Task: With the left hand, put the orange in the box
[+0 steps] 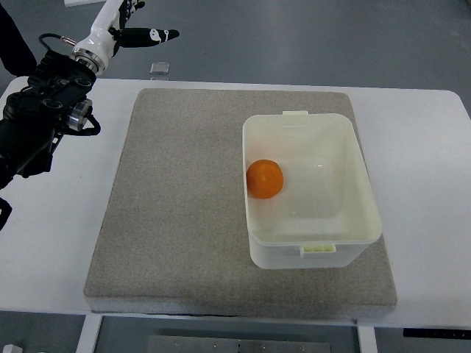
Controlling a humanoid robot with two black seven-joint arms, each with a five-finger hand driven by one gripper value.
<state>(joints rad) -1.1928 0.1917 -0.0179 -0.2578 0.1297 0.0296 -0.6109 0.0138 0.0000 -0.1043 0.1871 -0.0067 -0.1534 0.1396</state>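
Observation:
An orange (265, 179) lies inside the white plastic box (353, 184), against its left wall. The box stands on the right half of a grey mat (176, 206). My left arm comes in from the left edge and reaches up to the far left corner, well away from the box. Its hand (132, 22) sits at the top edge of the picture, past the table's far side, with fingers spread and one pointing right, holding nothing. The right arm does not show.
The mat lies on a white table (427, 162). A small clear square object (160, 69) sits on the floor just beyond the table's far edge, near the left hand.

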